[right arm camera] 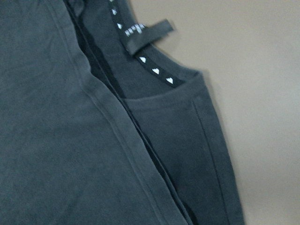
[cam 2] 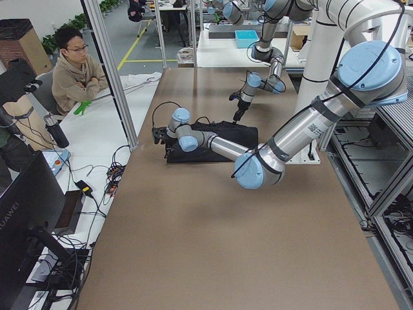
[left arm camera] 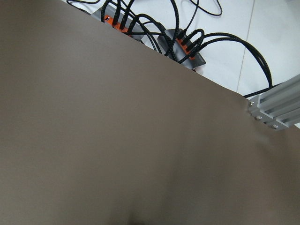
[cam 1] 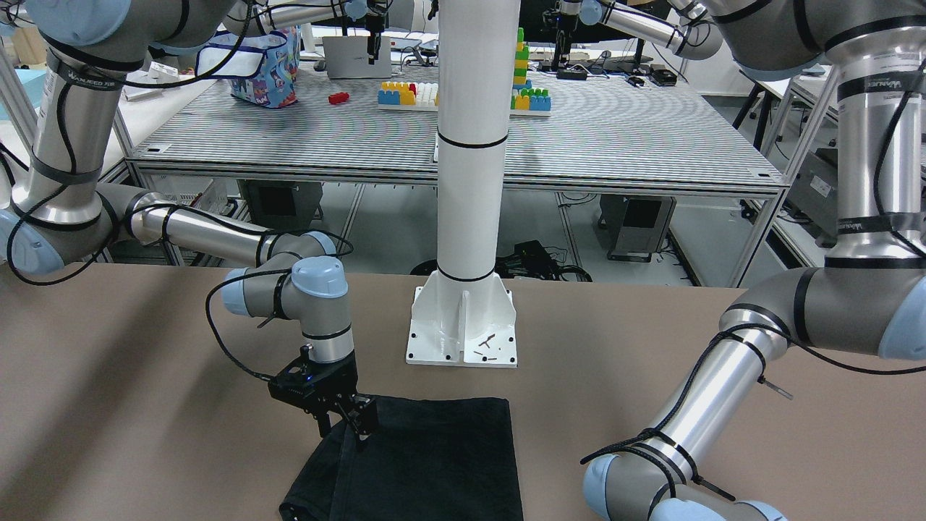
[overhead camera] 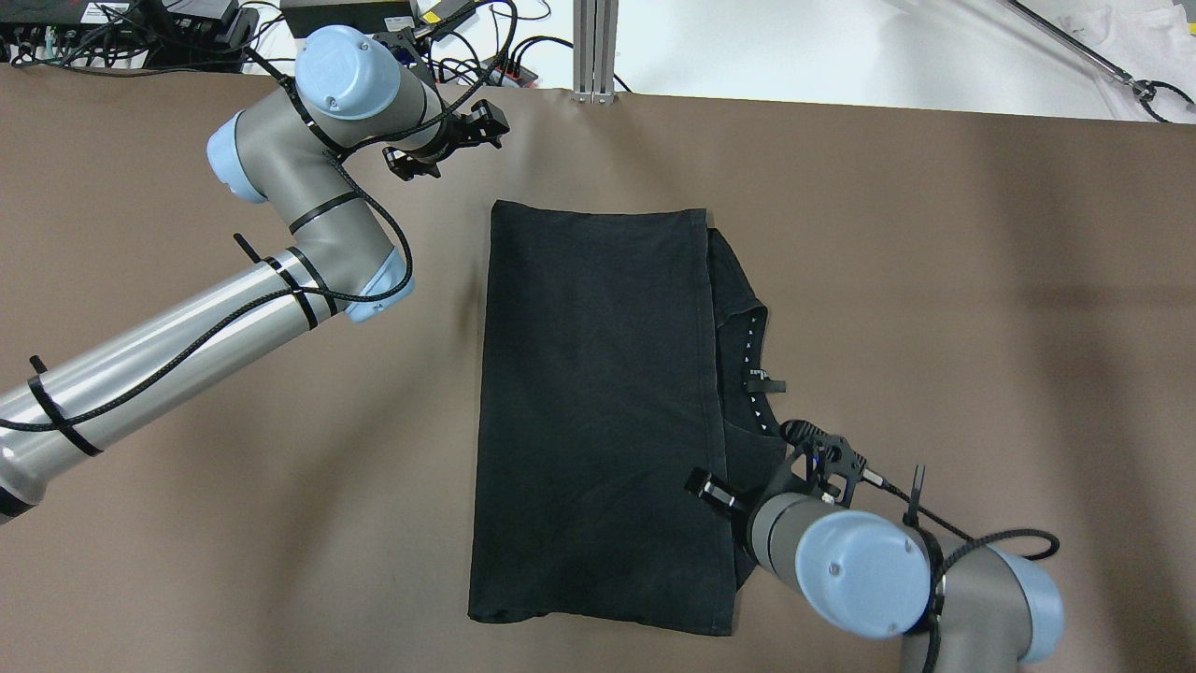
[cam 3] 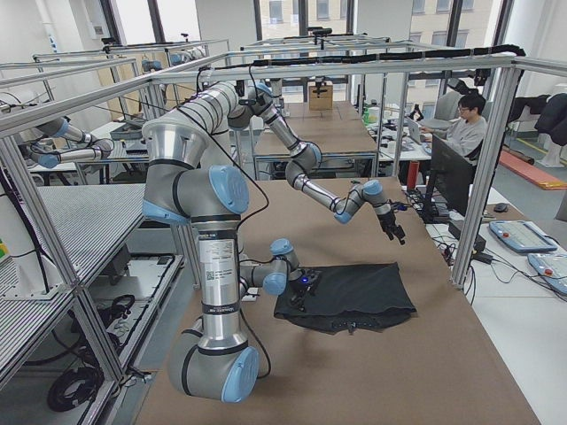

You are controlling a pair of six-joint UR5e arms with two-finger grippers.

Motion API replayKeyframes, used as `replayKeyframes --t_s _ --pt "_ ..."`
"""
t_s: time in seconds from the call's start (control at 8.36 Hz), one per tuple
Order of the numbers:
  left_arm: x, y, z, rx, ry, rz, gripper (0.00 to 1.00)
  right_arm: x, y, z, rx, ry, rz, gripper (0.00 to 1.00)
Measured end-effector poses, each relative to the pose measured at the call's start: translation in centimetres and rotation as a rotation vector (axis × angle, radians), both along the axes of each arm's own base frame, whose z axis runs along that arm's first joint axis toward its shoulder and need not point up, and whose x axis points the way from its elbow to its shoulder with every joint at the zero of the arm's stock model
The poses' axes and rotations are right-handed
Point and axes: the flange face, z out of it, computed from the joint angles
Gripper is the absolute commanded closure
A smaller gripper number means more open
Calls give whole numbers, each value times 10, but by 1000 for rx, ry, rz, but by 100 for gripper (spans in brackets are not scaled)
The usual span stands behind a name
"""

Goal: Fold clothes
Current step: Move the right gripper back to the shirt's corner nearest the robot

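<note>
Overhead exterior: black clothes point(overhead camera: 598, 411) on table point(overhead camera: 934, 280)

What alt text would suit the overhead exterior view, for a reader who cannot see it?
A black soft fabric garment, folded into a rectangle, lies flat on the brown table, its collar showing at the right edge. The right gripper is above that edge; the left gripper is over bare table past the far left corner.
</note>
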Motion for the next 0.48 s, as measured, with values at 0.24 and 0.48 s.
replayKeyframes --t_s 0.24,0.48 --pt "-3 7 -9 6 -2 -9 0 -16 57 17 -43 4 29 46" --pt "-4 13 -17 4 -6 -10 0 -31 85 28 -34 23 33 59"
